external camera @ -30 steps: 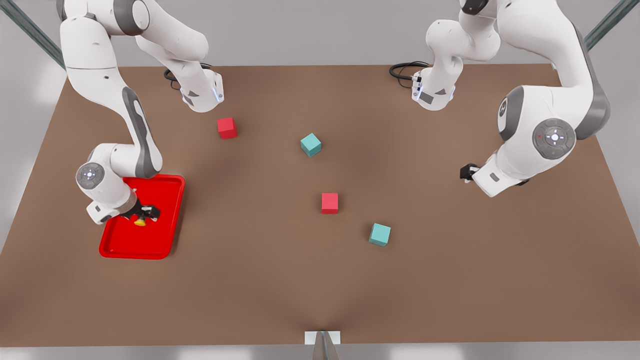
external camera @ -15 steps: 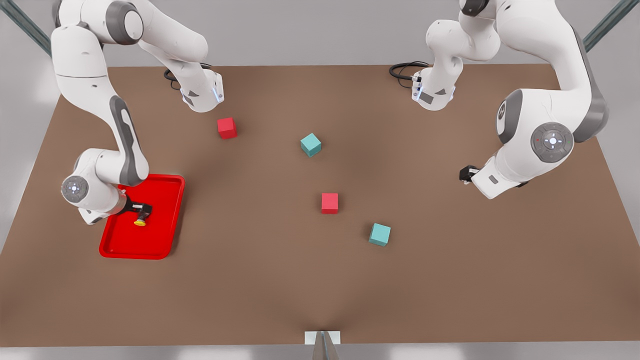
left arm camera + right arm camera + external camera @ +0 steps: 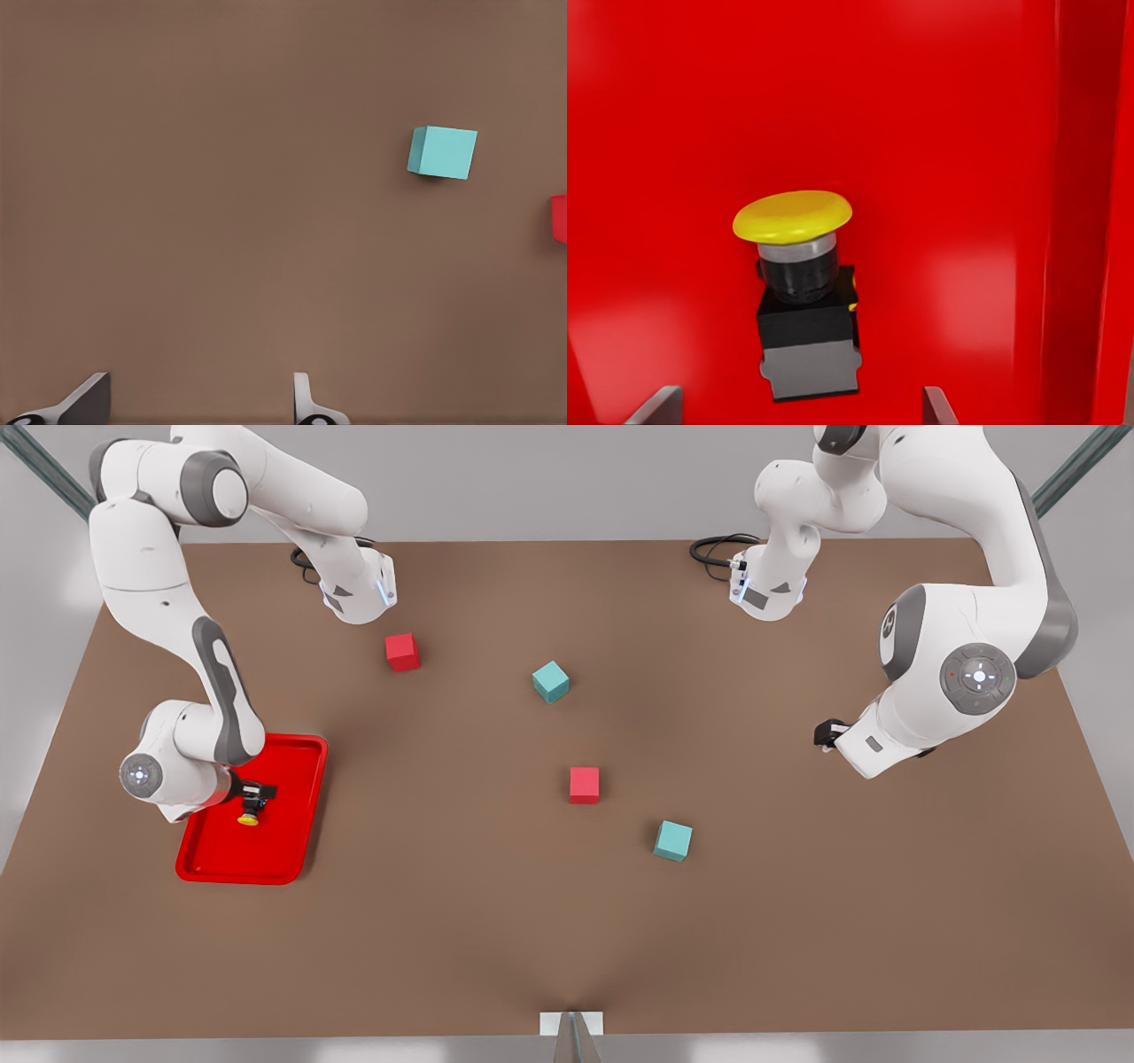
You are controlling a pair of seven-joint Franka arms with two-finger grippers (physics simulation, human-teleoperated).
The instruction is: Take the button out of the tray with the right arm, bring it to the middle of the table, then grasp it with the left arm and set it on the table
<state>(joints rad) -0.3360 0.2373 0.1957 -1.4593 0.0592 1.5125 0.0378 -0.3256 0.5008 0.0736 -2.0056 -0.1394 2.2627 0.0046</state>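
Note:
The button (image 3: 249, 815), a yellow cap on a dark boxy base, lies on its side in the red tray (image 3: 266, 855) at the front view's left. My right gripper (image 3: 253, 794) is low over the tray, right at the button's base. In the right wrist view the button (image 3: 802, 301) lies on the tray floor (image 3: 966, 133), and the right gripper (image 3: 799, 413) is open, its fingertips (image 3: 659, 405) wide on either side of the base end. My left gripper (image 3: 827, 732) waits above the table (image 3: 443, 921) at the front view's right, and the left wrist view shows this gripper (image 3: 195, 405) open over bare tabletop.
Two red cubes (image 3: 402, 652) (image 3: 584, 785) and two teal cubes (image 3: 550, 682) (image 3: 673, 841) are scattered around the table's middle. A teal cube (image 3: 442, 152) and the edge of a red cube (image 3: 559, 219) appear in the left wrist view. The tray's raised rim (image 3: 1076, 221) runs beside the button.
The right arm's wrist and elbow have swung toward the front view's left while its gripper stays at the button. The button has not moved. The left arm has barely shifted.

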